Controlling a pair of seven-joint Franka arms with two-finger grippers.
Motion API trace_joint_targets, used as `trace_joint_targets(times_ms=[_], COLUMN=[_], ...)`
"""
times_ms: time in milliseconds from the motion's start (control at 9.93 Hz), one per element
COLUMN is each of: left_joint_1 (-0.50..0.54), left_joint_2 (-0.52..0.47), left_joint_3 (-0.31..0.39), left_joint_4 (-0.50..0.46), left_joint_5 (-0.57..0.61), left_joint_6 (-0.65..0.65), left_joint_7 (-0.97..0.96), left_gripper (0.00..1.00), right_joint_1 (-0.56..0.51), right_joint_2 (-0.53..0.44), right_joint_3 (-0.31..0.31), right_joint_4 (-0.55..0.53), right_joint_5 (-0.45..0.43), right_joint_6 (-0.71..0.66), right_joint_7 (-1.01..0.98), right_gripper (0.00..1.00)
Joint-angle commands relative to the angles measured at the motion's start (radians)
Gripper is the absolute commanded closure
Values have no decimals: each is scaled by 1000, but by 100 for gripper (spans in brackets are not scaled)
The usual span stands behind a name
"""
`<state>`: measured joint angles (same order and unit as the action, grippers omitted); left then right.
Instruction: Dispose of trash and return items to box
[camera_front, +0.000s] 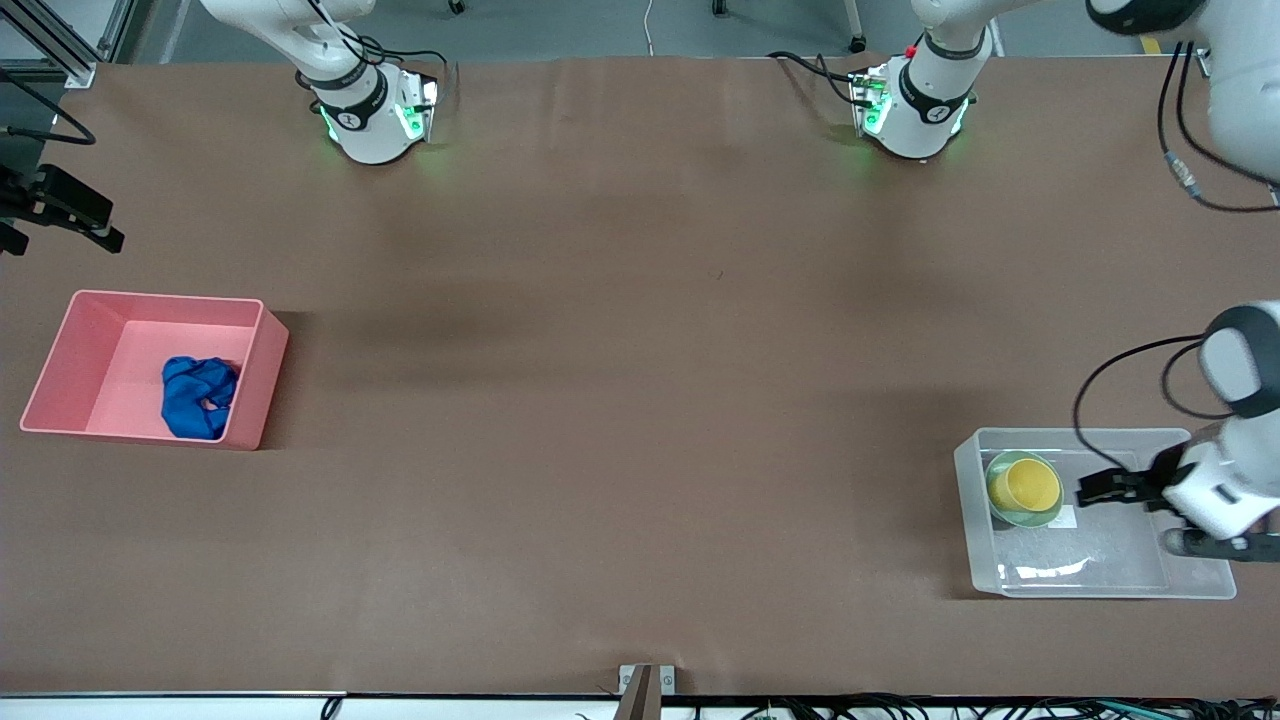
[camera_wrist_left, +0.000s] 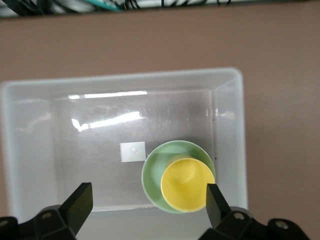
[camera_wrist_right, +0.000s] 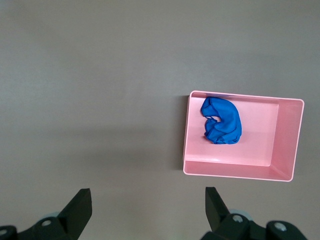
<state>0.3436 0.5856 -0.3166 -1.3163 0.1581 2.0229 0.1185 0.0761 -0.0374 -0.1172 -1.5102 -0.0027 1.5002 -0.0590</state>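
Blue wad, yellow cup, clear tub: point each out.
blue wad (camera_front: 198, 397), front view, middle of the wad, inside the pink bin (camera_front: 60, 355).
yellow cup (camera_wrist_left: 187, 183), left wrist view, its inside floor.
clear tub (camera_wrist_left: 25, 150), left wrist view, a side wall.

pink bin (camera_front: 255, 385) on brown table (camera_front: 620, 350), twd right arm's end.
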Motion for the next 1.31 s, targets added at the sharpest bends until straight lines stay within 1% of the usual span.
trace_joint_targets(times_ms=[0, 101, 201, 403, 604, 806, 1007, 1108, 1209], left_joint_1=[-2, -5, -3, -3, 5, 3, -3, -35, -85], left_joint_2=[-128, -172, -217, -289, -328, -366, -397, -421, -450], left_joint_3=[-36, -45, -73, -107, -147, -157, -164, -153, -112], left_joint_4=[-50, -49, -49, -52, -54, -55, -57, -73, -104], left_joint_5=[-11, -9, -14, -17, -18, -26, -44, -54, -55], left_joint_6=[-99, -149, -199, -280, -366, -429, -450, -451, -448], left_joint_7=[1, 0, -3, -81, -143, -146, -148, -154, -164], left_gripper=[0, 0, 0, 0, 0, 0, 0, 0, 0], right_joint_1=[16, 21, 27, 25, 25, 24, 21, 21, 21], right_joint_2=[2, 2, 2, 2, 1, -1, -1, -1, -1], right_joint_3=[-9, -9, -9, -9, -9, -9, -9, -9, -9], right_joint_4=[1, 1, 1, 1, 1, 1, 1, 1, 1], right_joint_5=[4, 4, 4, 3, 3, 3, 3, 3, 3], right_joint_6=[-3, -1, -3, -11, -14, -17, -23, -23, -23], right_joint_7=[1, 5, 7, 7, 7, 5, 5, 5, 5], right_gripper=[0, 0, 0, 0, 0, 0, 0, 0, 0])
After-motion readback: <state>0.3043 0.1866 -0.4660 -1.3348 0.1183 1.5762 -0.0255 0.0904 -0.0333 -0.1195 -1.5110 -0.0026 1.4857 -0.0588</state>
